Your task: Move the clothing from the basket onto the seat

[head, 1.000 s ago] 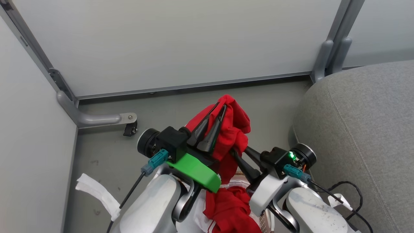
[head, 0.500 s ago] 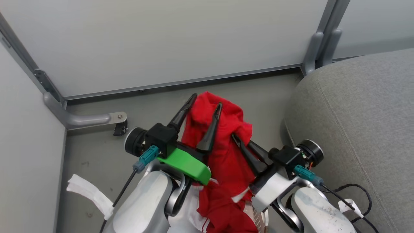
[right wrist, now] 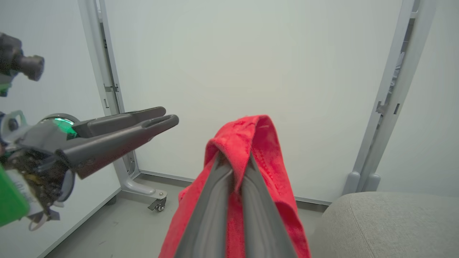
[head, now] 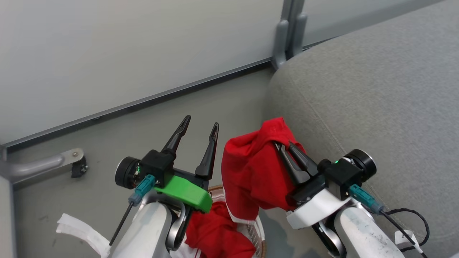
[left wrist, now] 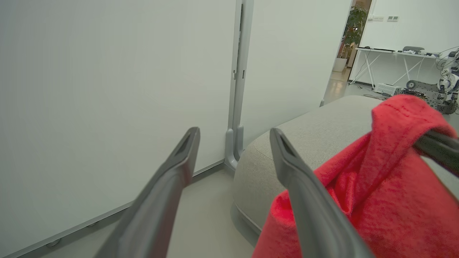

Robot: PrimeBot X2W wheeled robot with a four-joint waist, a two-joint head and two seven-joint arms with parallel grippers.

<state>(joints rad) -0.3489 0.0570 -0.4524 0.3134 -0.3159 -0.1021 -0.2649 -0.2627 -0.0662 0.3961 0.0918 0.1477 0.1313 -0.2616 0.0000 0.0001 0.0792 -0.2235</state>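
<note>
The clothing (head: 251,175), a red garment at the centre of the head view, belongs on the seat (head: 376,89), the grey mass filling the upper right. We judge it mid-carry. It hangs from the right gripper (head: 284,145), whose fingers are pinched tight on a fold, beside the seat's edge rather than over it.

We would lift until the trailing hem clears the basket (head: 255,233) at bottom centre, then swing right. We would let go only with the bulk above the cushion, or it may slide to the floor (head: 125,143). The left gripper (head: 200,122), left of centre, is spread wide and empty; we would hold it clear.

Most of the basket is hidden under the arms and cut by the bottom edge. We cannot tell whether the red cloth (head: 215,233) lying in it is a separate piece or this garment's tail.
</note>
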